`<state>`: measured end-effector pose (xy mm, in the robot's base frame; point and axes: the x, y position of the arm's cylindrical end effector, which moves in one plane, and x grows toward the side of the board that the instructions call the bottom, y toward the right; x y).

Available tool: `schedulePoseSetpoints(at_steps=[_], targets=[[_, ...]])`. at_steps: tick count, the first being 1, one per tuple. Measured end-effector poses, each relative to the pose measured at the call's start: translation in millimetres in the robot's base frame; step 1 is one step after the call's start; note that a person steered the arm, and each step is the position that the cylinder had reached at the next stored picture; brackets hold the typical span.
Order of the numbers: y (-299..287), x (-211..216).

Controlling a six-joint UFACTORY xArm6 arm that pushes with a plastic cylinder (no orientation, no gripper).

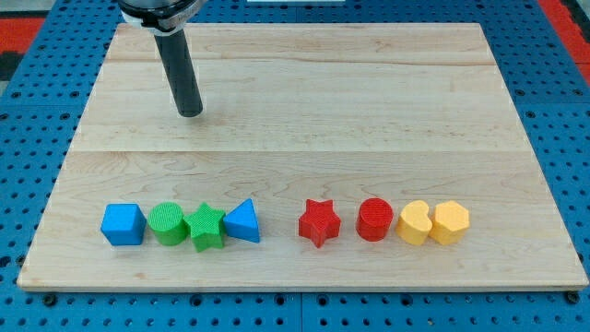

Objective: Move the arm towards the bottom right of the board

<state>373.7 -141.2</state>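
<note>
My tip, end of a straight dark rod w/ no fingers to open or close, rests on the pale wooden board near its top-left corner, well apart from all blocks. Along the bottom edge, L to R: blue cube, green cylinder, green star, blue triangular block, red star, red cylinder, yellow heart-shaped block, yellow hexagonal block. Bottom-right corner lies just past the yellow pair.

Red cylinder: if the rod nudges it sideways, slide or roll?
The red cylinder stands on its flat end, so it would probably slide, not roll. It looks squat, so tipping seems unlikely. Pushed rightward, it would likely bump the yellow heart beside it.
</note>
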Motion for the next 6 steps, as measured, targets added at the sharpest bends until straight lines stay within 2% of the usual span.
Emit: schedulePoseSetpoints(at_steps=[2, 3, 4, 6], targets=[[20.7, 0.0], [72.9, 21.4], [89.2, 23.6], [87.0, 20.0]])
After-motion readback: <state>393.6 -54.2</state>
